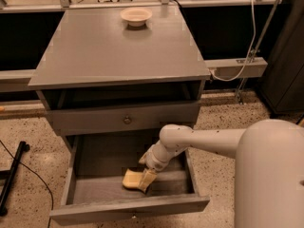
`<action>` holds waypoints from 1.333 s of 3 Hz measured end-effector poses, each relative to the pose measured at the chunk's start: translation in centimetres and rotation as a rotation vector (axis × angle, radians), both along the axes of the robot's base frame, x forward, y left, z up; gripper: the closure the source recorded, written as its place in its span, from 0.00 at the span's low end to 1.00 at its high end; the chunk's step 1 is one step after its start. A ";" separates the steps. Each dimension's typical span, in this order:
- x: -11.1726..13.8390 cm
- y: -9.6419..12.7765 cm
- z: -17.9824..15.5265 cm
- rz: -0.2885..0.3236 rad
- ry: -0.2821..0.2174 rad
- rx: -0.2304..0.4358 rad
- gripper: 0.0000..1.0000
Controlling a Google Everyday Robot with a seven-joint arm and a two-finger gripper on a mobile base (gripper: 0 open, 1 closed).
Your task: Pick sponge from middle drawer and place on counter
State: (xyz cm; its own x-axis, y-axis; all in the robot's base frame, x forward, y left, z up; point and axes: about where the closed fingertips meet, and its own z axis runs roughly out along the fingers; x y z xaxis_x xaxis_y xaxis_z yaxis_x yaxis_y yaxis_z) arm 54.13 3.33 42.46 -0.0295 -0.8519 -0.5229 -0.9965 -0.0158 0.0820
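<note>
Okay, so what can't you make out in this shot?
Camera view:
- Whether the gripper, down in the middle drawer, holds the sponge: the two overlap.
- The sponge's right end: behind the gripper.
- The middle drawer's back: shadowed under the knobbed drawer.
- The robot's body: cut off by the right edge.

Round cream bowl (136, 16) at 12 o'clock. Knobbed upper drawer (127, 120), shut, at centre. White cable (250, 37) hanging at 2 o'clock, beside a pale wall rail (237, 69). Black bar (12, 175) lying on the speckled floor (228, 113) at 8 o'clock. Tool (147, 177) at 6 o'clock.
</note>
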 end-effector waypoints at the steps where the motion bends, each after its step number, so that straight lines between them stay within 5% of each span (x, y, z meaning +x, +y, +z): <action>1: 1.0 -0.2 -2.1 -0.023 0.012 -0.017 0.26; 2: 1.9 -0.2 -4.6 -0.045 0.036 -0.031 0.33; 4: 1.5 0.0 -5.4 -0.048 0.051 -0.021 0.78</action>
